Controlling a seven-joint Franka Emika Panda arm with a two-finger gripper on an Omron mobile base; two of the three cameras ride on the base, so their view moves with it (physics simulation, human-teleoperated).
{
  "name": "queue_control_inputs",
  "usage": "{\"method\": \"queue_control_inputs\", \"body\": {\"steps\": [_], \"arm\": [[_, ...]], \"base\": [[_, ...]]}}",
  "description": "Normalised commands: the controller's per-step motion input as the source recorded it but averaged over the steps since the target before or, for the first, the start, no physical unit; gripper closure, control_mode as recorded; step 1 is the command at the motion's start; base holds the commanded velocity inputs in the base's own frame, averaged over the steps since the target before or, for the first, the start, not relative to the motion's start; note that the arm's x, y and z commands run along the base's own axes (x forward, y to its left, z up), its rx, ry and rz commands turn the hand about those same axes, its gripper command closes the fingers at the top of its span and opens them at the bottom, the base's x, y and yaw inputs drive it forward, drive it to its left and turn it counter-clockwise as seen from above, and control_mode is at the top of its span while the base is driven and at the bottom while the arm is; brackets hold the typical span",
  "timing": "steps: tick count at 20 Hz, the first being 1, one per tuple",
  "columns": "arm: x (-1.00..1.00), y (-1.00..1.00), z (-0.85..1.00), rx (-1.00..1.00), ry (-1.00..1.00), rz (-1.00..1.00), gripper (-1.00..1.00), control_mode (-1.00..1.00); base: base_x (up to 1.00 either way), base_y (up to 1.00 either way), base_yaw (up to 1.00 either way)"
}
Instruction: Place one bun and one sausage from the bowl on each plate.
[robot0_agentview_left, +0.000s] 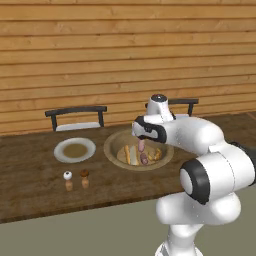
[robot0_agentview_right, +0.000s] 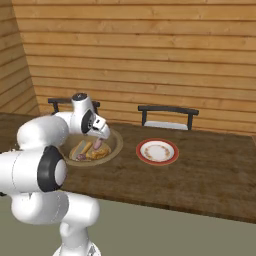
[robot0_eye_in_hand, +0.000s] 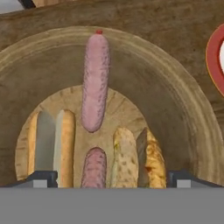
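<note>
The end effector (robot0_agentview_left: 141, 140) hangs over the wooden bowl (robot0_agentview_left: 114, 141), which sits on the tabletop (robot0_agentview_left: 30, 185) near its far edge. In the left base view a pink sausage (robot0_agentview_left: 142, 145) rests in the bowl beneath the hand; the fingers are wide open, not gripping it. The hand view shows the two dark fingertips (robot0_eye_in_hand: 41, 178) set wide at the bottom corners of the frame, and that same sausage (robot0_eye_in_hand: 95, 82) running up the middle between them, its far end reaching past the bowl rim (robot0_eye_in_hand: 188, 109). The fingers do not pinch it.

Also in the bowl, per the hand view: a second sausage (robot0_eye_in_hand: 93, 168) at centre bottom, a split pale bun (robot0_eye_in_hand: 50, 146) to its left, and a second, speckled bun (robot0_eye_in_hand: 138, 157) to its right. The left base view shows these as small pale and reddish shapes only.

The greyish-white plate (robot0_agentview_left: 75, 149) with a tan centre lies just left of the bowl in the left base view and carries no food; two small shakers (robot0_agentview_left: 76, 180) stand toward the near edge in front of it. The red-rimmed plate (robot0_agentview_right: 157, 151) shows in the right base view, right of the bowl and bare; its rim enters the hand view at the right edge. Two chairs (robot0_agentview_right: 167, 116) stand behind the far edge.
</note>
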Motion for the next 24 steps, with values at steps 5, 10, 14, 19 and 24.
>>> {"method": "queue_control_inputs", "body": {"steps": [5, 10, 14, 19, 24], "arm": [[0.51, 0.0, -0.3, 0.0, 0.0, -0.1, -1.0, -1.0], [0.38, 0.07, -0.2, 0.0, 0.0, -0.01, -1.0, -1.0], [0.28, 0.0, -0.32, 0.0, 0.02, 0.0, -1.0, -1.0], [0.26, 0.0, -0.26, 0.0, 0.02, 0.0, -1.0, -1.0], [0.25, 0.01, -0.24, 0.0, 0.03, 0.0, -1.0, -1.0]], "base": [[0.0, 0.0, 0.0], [0.0, 0.0, 0.0], [0.0, 0.0, 0.0], [0.0, 0.0, 0.0], [0.0, 0.0, 0.0]]}}
